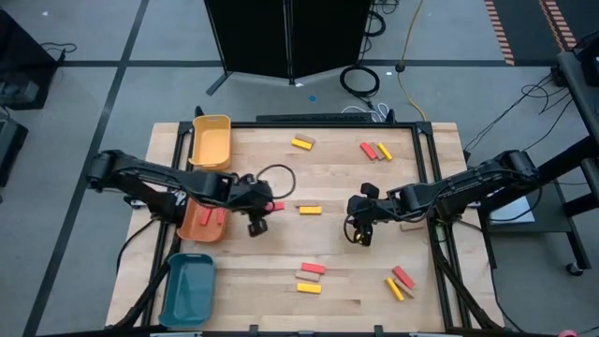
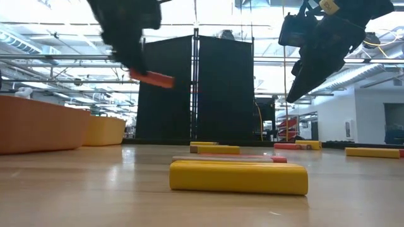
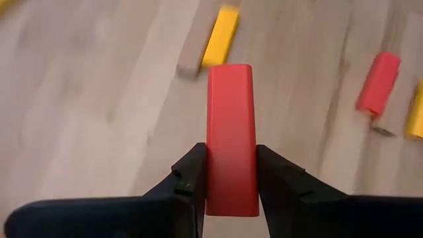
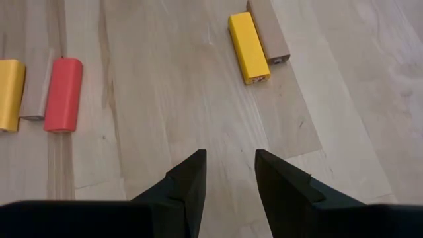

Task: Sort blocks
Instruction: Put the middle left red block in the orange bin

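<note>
My left gripper (image 1: pixel 259 217) hangs above the table beside the orange tray (image 1: pixel 192 225), shut on a red block (image 3: pixel 230 112). Two red blocks (image 1: pixel 213 216) lie in that tray. My right gripper (image 4: pixel 230 173) is open over bare wood right of centre, with nothing between its fingers. Loose blocks lie flat on the table: a yellow one (image 1: pixel 310 210) between the arms, a red, tan and yellow group (image 1: pixel 311 276) near the front, a yellow, tan and red group (image 1: pixel 400 281) at the front right, and more at the back (image 1: pixel 374 150). My left gripper pinches the red block's two long sides (image 3: pixel 230 185) between its two fingers (image 3: pixel 192 175), near one end. The fingers slant down and the block sticks out forward along them. In the low view the block (image 2: pixel 151 78) is lifted clear of the table and tilted.
A yellow tray (image 1: pixel 211 140) stands at the back left and a teal tray (image 1: pixel 187 290) at the front left. A yellow and tan pair of blocks (image 1: pixel 302 142) lies at the back centre. A black frame runs round the tabletop's edges (image 1: pixel 426 159).
</note>
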Action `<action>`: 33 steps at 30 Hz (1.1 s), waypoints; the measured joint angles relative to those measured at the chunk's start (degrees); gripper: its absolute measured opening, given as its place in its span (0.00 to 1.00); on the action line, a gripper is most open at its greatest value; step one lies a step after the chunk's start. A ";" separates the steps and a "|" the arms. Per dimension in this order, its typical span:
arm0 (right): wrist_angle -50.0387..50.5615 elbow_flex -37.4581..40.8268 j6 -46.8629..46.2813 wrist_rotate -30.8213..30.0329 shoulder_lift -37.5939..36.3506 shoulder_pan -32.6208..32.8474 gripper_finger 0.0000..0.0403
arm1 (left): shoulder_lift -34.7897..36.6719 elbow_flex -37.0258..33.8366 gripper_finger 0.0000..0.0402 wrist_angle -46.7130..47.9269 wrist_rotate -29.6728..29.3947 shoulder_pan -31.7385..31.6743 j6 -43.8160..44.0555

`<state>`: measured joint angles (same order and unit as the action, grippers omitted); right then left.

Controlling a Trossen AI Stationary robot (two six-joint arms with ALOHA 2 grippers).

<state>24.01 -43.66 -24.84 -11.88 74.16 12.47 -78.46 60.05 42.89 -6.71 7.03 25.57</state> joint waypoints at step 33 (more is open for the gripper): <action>-0.73 0.00 3.58 -0.02 -0.01 -0.15 0.31 | 12.70 -2.58 0.38 44.55 -1.85 6.25 54.42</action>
<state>23.28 -43.66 -21.26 -11.90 74.15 12.32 -65.76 57.47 87.44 -8.56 13.28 79.99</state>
